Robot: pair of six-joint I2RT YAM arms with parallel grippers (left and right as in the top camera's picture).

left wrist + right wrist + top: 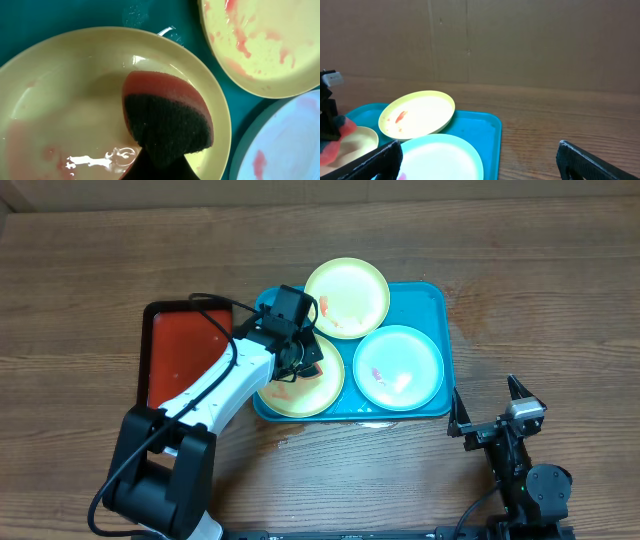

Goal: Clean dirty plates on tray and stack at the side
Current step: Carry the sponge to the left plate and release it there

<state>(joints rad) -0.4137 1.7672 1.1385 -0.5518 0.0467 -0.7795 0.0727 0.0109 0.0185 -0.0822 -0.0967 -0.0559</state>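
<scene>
Three plates lie on the turquoise tray (432, 298). A yellow-green plate (360, 284) with red smears is at the back, a light blue plate (410, 350) with red smears at the right, and a wet yellow-green plate (325, 392) at the front left. My left gripper (305, 360) is shut on a red sponge with a dark scrub face (167, 117) and presses it on the front-left plate (65, 100). My right gripper (490, 408) is open and empty over the table, right of the tray's front corner; in its own view the fingers (477, 160) frame the blue plate (445, 157).
A red tray with a black rim (180, 350) lies left of the turquoise tray, under my left arm. Wooden table surrounds both trays. A cardboard wall stands behind the table in the right wrist view (520, 40).
</scene>
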